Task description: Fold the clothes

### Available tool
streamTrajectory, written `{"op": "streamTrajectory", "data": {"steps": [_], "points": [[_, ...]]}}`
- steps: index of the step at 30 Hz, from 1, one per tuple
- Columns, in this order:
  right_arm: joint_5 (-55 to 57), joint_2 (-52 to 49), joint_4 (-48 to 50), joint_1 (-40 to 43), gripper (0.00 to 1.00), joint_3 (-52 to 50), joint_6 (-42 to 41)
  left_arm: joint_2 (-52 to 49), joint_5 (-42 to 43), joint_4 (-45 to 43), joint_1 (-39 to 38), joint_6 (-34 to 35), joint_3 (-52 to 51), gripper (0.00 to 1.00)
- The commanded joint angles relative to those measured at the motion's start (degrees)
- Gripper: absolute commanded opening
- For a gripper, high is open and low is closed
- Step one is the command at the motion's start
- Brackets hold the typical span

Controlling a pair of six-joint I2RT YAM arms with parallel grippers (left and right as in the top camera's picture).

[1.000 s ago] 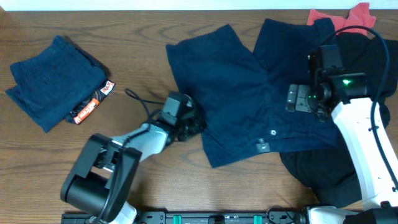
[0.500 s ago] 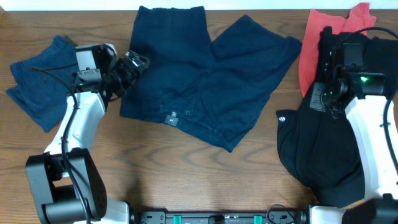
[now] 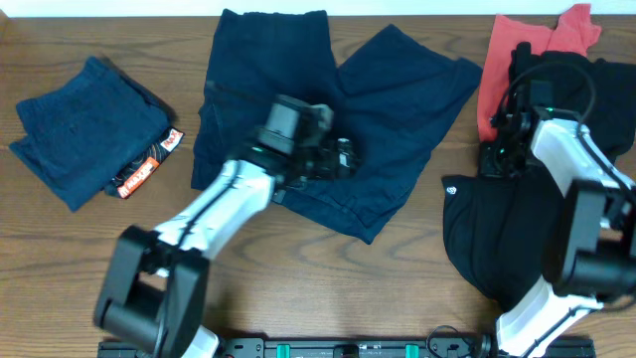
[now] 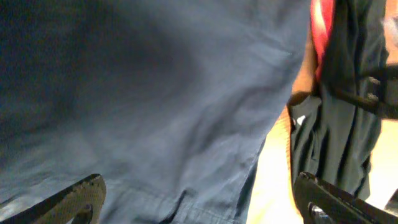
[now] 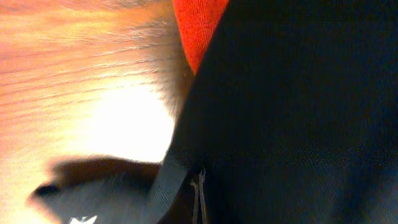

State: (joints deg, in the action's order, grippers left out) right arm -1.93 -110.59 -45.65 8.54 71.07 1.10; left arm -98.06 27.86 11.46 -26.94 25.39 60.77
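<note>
the step in hand looks like the first fold of the plain navy blue fabric shorts (image 3: 397, 89), which lie spread flat across the upper centre of the overhead frame, waistband toward the bottom edge and one leg slanting to the upper right. the left gripper (image 3: 343, 159) hangs over the middle of them, near the crotch seam. in the left wrist view its fingers (image 4: 84, 196) stand far apart at the bottom corners with only smooth navy cloth under them, so they are released and hold nothing.

the right gripper (image 3: 494, 157) sits at the right of the frame on the edge of the heap of black fabric garments (image 3: 512, 249), just below the coral-red fabric piece (image 3: 542, 35). its wrist view shows black cloth, a red corner and bare wood, and from above it is dark on dark, but it is clenched.

a pair of folded navy shorts (image 3: 75, 124) with an orange-and-black tag (image 3: 147, 166) rests at the upper left of the brown wooden table (image 3: 298, 288), apparently one garment finished.

my reading of the next move: the left gripper needs an edge rather than the flat middle — a leg hem or the waistband — pinched so that only one layer lifts, then carried across so the halves meet squarely.
</note>
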Motion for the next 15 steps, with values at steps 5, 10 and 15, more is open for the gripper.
{"op": "streamTrajectory", "data": {"steps": [5, 10, 15], "points": [[14.05, -6.38, -0.68, 5.79, 0.01, -0.37, -5.49, -8.59, -3.28, -3.17, -5.99, 1.73, -0.55, 0.98], [26.73, -5.66, -5.25, 15.5, 0.02, 1.09, -19.5, -12.22, 2.67, -0.7, -6.14, 2.75, -0.55, 0.98], [12.33, -3.32, -6.45, 25.38, 0.04, 4.22, -19.06, -13.16, 3.87, 4.52, -6.14, 2.75, -0.55, 0.98]]}}
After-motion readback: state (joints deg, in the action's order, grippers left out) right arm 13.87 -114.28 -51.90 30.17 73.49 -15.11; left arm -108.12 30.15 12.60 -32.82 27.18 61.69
